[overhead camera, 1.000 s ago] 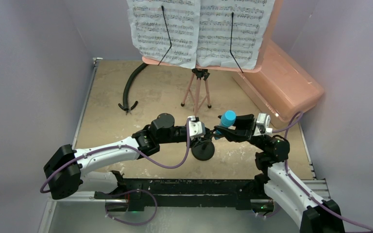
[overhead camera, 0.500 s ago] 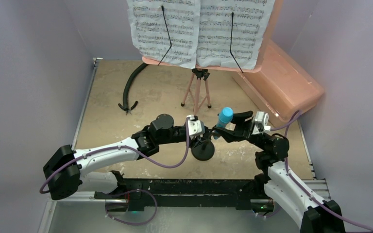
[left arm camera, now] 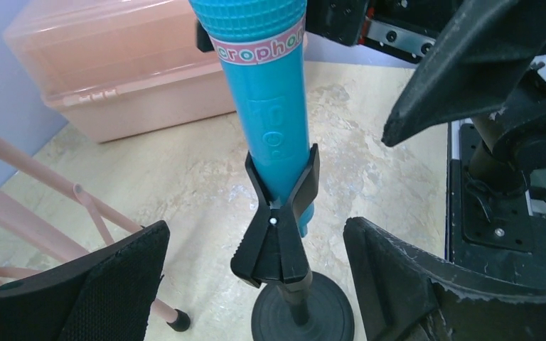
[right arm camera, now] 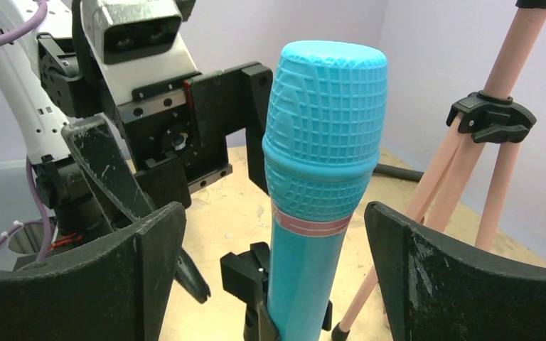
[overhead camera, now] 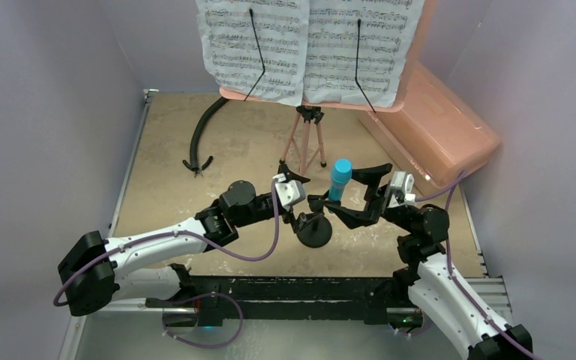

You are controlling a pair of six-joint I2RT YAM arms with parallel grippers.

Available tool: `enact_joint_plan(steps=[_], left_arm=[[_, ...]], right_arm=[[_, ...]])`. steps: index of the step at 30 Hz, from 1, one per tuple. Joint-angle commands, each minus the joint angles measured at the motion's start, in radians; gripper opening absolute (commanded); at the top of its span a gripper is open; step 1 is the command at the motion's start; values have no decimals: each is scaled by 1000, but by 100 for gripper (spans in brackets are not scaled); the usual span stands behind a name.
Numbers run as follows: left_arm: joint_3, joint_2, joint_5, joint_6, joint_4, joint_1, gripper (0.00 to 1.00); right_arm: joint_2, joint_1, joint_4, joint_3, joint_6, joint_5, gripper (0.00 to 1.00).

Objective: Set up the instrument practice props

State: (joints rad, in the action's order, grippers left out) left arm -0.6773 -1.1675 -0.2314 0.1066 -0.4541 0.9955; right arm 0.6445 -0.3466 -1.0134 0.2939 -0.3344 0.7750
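Two white sheet-music pages run off the top edge, hiding most of the pink tripod-legged music stand. At centre frame the left end effector is released, clear of the ribbed blue plastic toy microphone. The microphone stands upright, clipped in the small black round-base mic stand on the mottled tan worktop. The right end effector is likewise released.
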Motion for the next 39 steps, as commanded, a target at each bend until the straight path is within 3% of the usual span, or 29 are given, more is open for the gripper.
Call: enact_joint_plan(steps=[1,11,20,29,32,39], left_arm=[[19,35,50,-38,-100,-1,92],[75,123,159,-44,-127,-1,93],[163,259,331,-99,-108,-1,93],[219,338,495,-213,-44,-2,93],[218,345,559,-271,-19,-3,99],[182,280,500,-388,66,-74,99]], right_arm=[[-51,-3,103,42,53,-32,98],[-284,-3,684,127,189,-192,98],[-491,-3,997,143,105,-414,98],[-502,-3,1110,154,-40,-630,98],[-465,-3,1080,153,-63,-640,98],[-326,-3,1016,154,-135,-690,97]])
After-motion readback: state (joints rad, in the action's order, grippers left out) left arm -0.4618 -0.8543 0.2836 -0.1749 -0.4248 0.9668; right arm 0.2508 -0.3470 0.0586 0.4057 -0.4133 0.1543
